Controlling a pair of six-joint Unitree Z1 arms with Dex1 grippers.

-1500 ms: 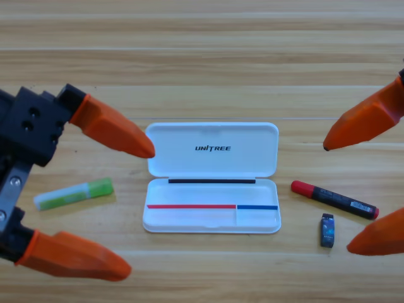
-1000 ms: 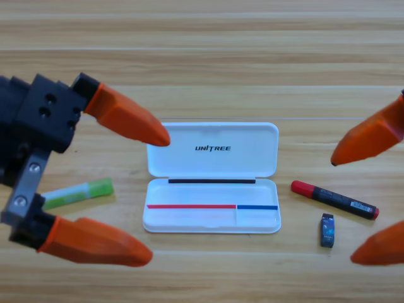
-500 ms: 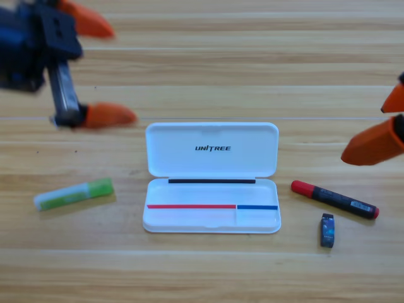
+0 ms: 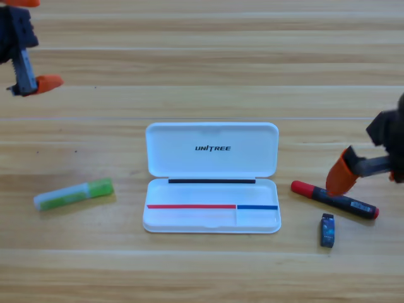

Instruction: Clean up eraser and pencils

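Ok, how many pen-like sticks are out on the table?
2. The green-ended pale pencil lies left of the white case; the red-capped black marker lies right of it, under the right gripper. None seems hidden.

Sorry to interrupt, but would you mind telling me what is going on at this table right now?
Two robot arms are tidying stationery into an open white case, which holds nothing yet. The right gripper is over the middle of the black marker, right of the case, without lifting it. The eraser lies just below the marker. The green-ended pen lies untouched left of the case. The left gripper is moving in the top left corner.
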